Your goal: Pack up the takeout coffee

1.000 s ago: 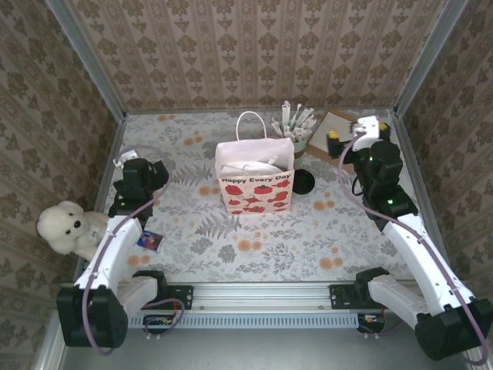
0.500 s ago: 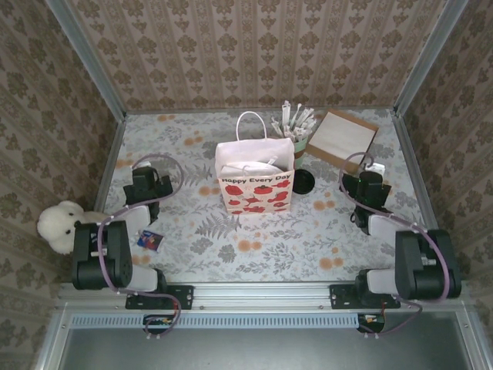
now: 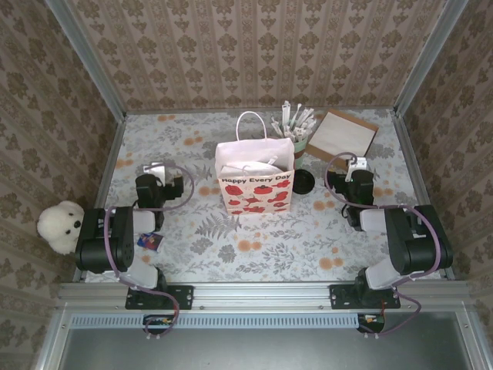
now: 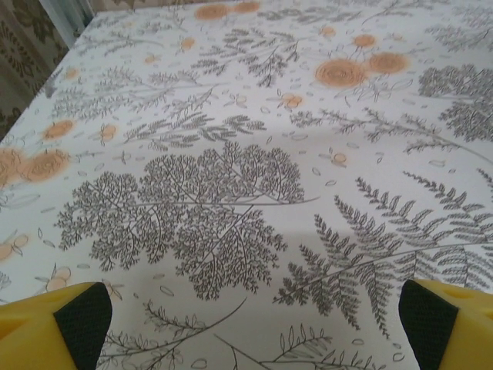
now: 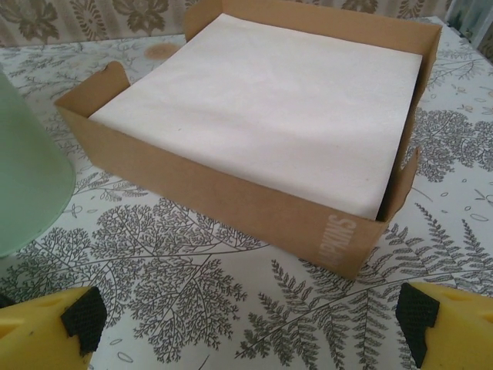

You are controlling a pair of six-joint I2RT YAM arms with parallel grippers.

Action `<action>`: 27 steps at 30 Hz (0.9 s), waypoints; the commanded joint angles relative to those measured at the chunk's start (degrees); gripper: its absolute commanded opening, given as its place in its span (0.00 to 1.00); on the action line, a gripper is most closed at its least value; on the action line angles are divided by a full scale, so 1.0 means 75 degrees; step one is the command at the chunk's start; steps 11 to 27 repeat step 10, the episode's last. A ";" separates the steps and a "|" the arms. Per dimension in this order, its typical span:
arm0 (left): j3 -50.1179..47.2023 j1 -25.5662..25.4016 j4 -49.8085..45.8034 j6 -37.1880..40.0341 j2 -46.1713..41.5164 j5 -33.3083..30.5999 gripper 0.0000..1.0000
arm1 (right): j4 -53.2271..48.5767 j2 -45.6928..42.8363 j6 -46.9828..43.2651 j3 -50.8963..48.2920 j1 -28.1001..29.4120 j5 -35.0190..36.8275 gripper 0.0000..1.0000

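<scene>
Item 1, gift bag (image 3: 254,183): white paper with red poppies and the words "Happy Every Day", white loop handle, standing upright at the centre of the floral table (image 3: 254,243); its open mouth shows crumpled white contents. Item 2, takeout coffee: cannot tell where it sits; nothing in the bag's mouth can be made out as a cup. Item 3, green cup of white paper-wrapped sticks (image 3: 297,135): just behind the bag's right corner. Item 4, flat black disc (image 3: 303,182): on the table just right of the bag. Item 5, cardboard tray (image 5: 231,202): at the far right of the table, holding a flat stack of white napkins (image 5: 262,100); a pale green curved wall stands beside it at the left edge of the right wrist view. Item 6, white teddy bear (image 3: 60,226): outside the table's left edge. Item 7, small dark packet (image 3: 149,240): near the left arm's base. Item 8, left gripper (image 4: 246,324): released, yellow fingers (image 4: 81,317) spread wide over bare cloth, grasping nothing. Item 9, right gripper (image 5: 246,316): released, jaws wide, nothing between them, facing the tray. Both arms sit folded low on their bases.
</scene>
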 commanded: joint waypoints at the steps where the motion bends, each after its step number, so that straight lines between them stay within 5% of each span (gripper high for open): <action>1: 0.0015 -0.0035 0.0482 0.0191 -0.0032 0.0080 1.00 | 0.0668 0.0065 -0.0151 -0.0093 0.0023 0.0025 1.00; 27: 0.0033 -0.0023 0.0458 0.0191 -0.0010 0.0124 1.00 | 0.0678 0.0060 -0.0156 -0.0102 0.0023 0.0023 1.00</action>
